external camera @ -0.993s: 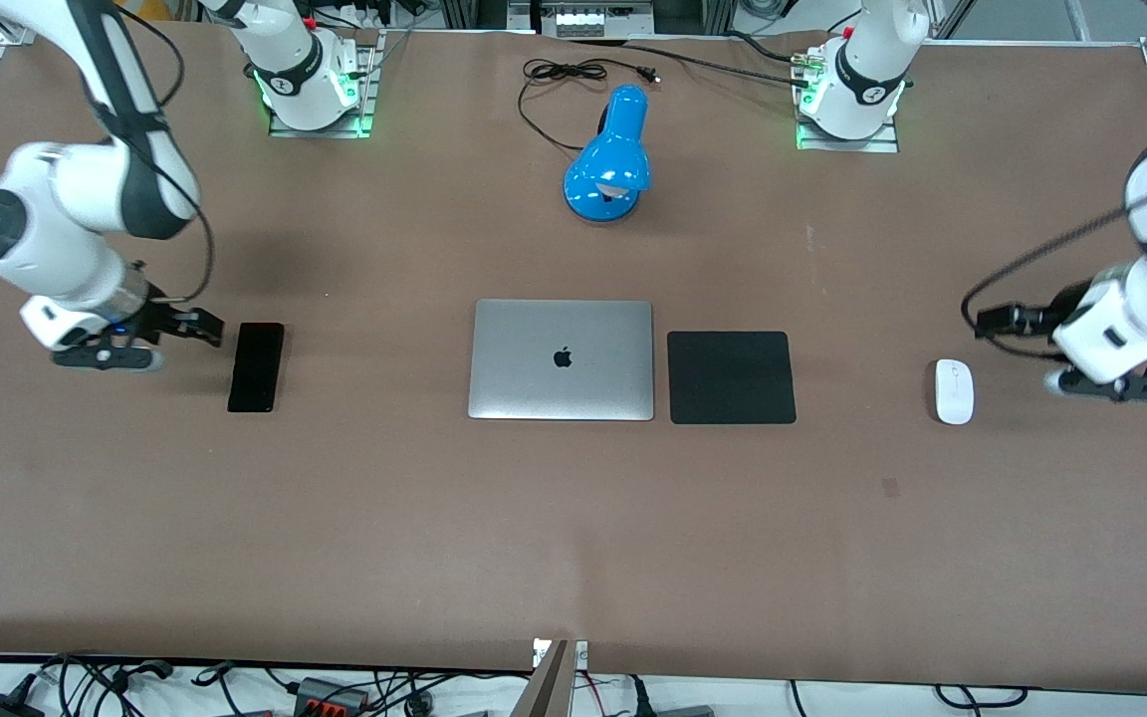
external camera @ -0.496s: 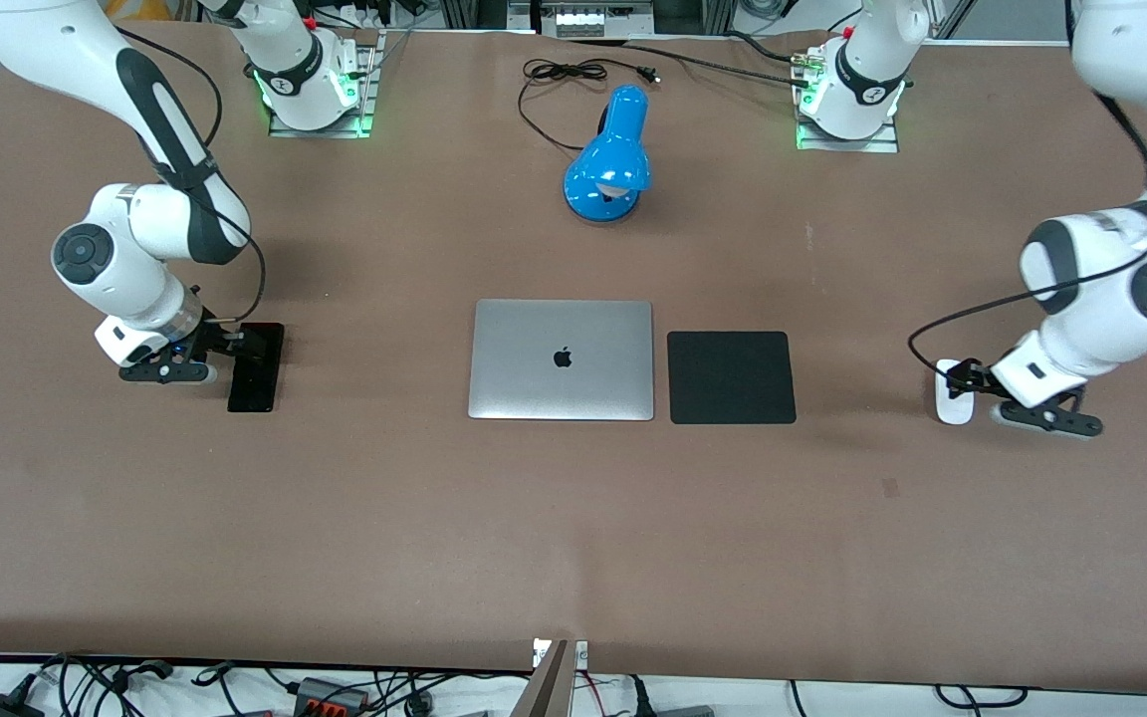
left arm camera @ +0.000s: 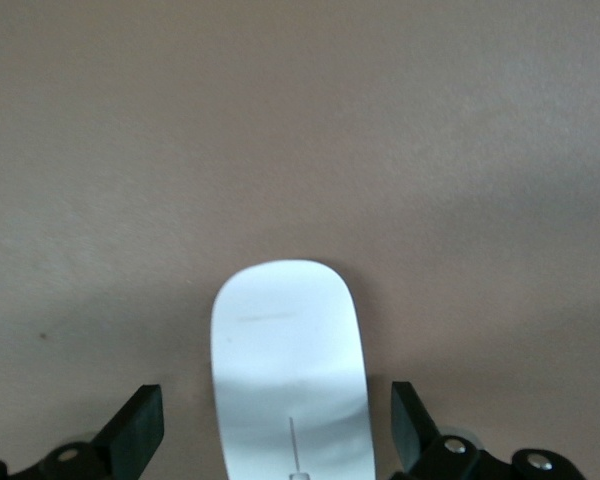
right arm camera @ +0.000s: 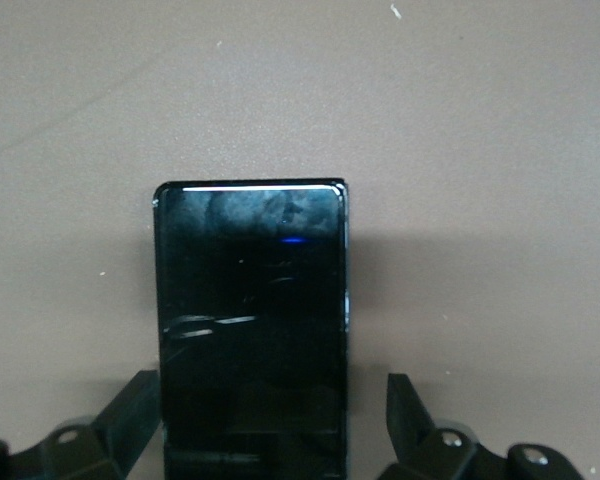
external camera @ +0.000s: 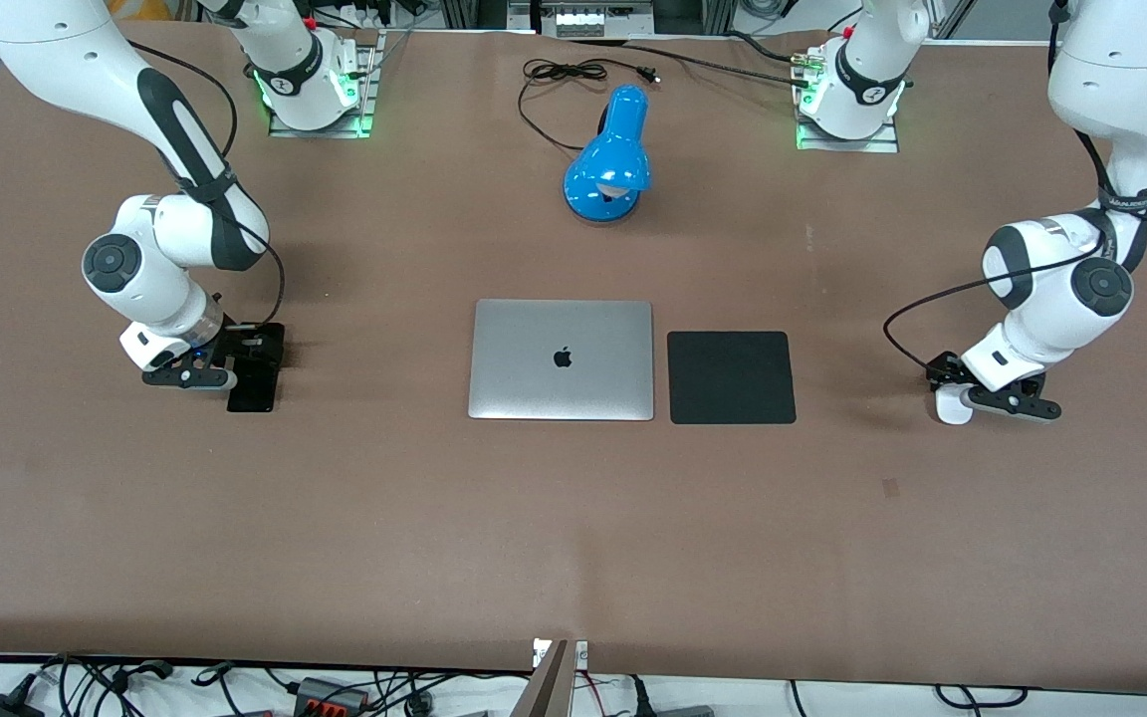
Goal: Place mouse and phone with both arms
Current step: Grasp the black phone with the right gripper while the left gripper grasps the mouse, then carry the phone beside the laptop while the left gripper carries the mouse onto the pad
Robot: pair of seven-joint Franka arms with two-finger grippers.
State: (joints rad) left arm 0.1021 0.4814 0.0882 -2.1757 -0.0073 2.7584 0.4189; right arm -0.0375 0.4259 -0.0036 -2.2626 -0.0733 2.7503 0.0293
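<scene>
- The mouse (external camera: 950,406) is sat flat on the brown table (external camera: 573,518), out toward the left arm's end, roughly at 3 o'clock from the black mouse pad (external camera: 731,377) and well apart from it.
- The left gripper (external camera: 952,383) is parked right over the mouse; in the left wrist view the mouse (left arm camera: 290,375) is seen between the two fingers (left arm camera: 135,432), with the jaws spread wide and a bare gap left on each side, so nothing is gripped.
- The phone (external camera: 253,386) is laid flat toward the right arm's end, about 9 o'clock from the silver laptop (external camera: 562,359), well apart.
- The right gripper (external camera: 245,351) is set over the phone's farther half. In the right wrist view the phone (right arm camera: 250,320) is straddled by the fingers (right arm camera: 130,415), jaws wide open and not closed on it.
- The closed laptop and pad are placed side by side mid-table, just apart.
- A blue desk lamp (external camera: 610,159) is found at about 12 o'clock from the laptop, its black cord (external camera: 559,85) looped toward the bases.
</scene>
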